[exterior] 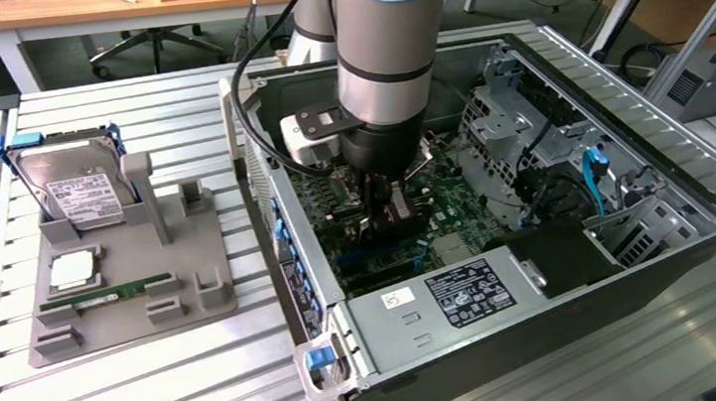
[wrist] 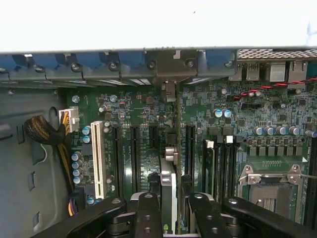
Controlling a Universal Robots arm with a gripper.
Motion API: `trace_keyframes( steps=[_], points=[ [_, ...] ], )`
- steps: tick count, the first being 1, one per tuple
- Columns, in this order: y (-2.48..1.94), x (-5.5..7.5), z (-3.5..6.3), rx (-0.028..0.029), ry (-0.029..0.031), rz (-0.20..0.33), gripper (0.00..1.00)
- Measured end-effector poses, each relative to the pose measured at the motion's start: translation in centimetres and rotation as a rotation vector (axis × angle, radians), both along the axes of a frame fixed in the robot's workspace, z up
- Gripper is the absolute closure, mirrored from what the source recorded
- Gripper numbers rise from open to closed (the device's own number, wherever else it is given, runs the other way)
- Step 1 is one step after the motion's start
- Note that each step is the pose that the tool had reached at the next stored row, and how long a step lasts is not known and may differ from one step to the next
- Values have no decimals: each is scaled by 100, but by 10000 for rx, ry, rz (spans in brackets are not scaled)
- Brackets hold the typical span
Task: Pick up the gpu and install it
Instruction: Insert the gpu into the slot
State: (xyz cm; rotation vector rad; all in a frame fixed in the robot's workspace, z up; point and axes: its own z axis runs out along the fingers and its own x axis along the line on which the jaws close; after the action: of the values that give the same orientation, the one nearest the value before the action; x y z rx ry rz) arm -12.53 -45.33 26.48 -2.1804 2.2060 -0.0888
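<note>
My gripper (exterior: pixel 389 207) is down inside the open computer case (exterior: pixel 677 197), over the green motherboard (exterior: pixel 446 213). It is shut on the gpu (exterior: pixel 402 211), which stands on edge between the fingers. In the wrist view the gpu (wrist: pixel 168 178) is seen edge-on as a thin card. It runs from the gripper (wrist: pixel 173 201) to the case's rear slot openings, with its metal end bracket (wrist: pixel 169 69) against that wall. It stands in line with the black expansion slots (wrist: pixel 134 158), and its lower edge is hidden. The black fingers (wrist: pixel 148 213) press on either side of it.
On the exterior view's left, a grey fixture (exterior: pixel 192 268) holds a hard drive (exterior: pixel 80 190), a RAM stick (exterior: pixel 108 295) and a square chip (exterior: pixel 74 270). Inside the case are the power supply (exterior: pixel 468 294), drive bays (exterior: pixel 523 113), a white slot (wrist: pixel 97 158), a cable bundle (wrist: pixel 44 134) and the CPU socket (wrist: pixel 270 186).
</note>
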Motion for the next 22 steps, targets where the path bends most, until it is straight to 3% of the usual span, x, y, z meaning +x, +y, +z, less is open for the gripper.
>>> trace_keyframes(
  steps=[22],
  points=[
    [0, 0, -53, 18, -2, 5, 73]
  ],
)
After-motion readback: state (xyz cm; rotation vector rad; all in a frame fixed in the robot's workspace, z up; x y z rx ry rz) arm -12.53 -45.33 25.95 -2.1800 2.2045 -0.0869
